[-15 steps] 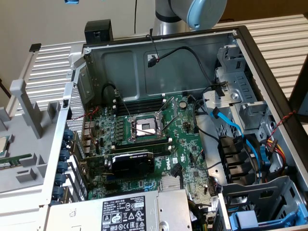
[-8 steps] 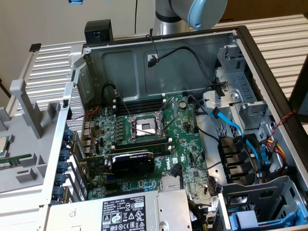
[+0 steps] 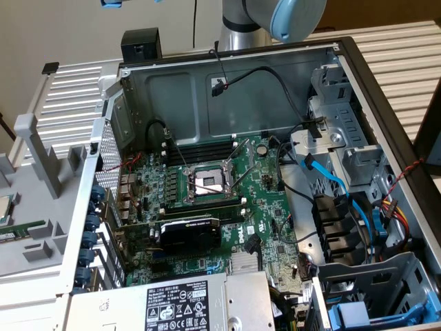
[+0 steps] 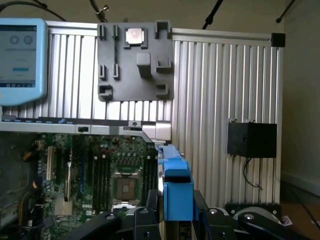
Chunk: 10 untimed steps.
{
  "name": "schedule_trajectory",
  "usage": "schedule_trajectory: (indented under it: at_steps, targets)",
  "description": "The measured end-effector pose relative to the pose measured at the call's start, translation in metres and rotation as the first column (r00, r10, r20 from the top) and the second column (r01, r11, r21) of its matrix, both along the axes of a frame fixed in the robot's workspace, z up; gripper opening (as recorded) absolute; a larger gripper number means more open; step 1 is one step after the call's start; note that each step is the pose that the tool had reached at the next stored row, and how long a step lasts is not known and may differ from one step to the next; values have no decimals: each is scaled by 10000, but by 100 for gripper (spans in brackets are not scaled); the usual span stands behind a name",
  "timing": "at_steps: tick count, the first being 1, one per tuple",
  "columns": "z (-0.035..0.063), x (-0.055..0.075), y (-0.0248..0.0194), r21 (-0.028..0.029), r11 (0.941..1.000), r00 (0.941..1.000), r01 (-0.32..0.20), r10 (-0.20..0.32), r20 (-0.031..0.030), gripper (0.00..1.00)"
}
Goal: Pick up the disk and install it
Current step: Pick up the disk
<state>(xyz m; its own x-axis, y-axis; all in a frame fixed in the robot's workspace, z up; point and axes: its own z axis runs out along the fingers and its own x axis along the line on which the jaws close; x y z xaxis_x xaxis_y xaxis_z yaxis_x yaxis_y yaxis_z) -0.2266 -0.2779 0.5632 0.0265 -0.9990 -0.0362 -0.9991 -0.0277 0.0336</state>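
The disk (image 4: 177, 192) stands on edge in the wrist view, its bright blue rail facing the camera and a thin strip of metal beside it. My gripper (image 4: 177, 222) is shut on it, with a black finger (image 4: 142, 220) on one side and another on the other side. The disk is held up above the open computer case, whose motherboard (image 4: 120, 182) lies below and beyond it. In the exterior view the arm's elbow (image 3: 279, 17) shows behind the case's far wall. A drive cage (image 3: 368, 289) with blue plastic parts sits at the case's near right corner.
Inside the case (image 3: 227, 76) lie the motherboard with CPU socket (image 3: 207, 181), a black graphics card (image 3: 189, 234), the grey power supply (image 3: 179, 303) and blue and black cables (image 3: 331, 186). A grey fixture plate (image 4: 135, 60), a tablet screen (image 4: 20, 60) and a black box (image 4: 251, 140) sit on the ribbed table.
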Motion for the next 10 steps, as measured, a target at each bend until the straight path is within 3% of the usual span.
schedule_trajectory:
  at_steps: [10]
  targets:
    - [0,77,-146,-10,10000,10000,0,0,25,37]
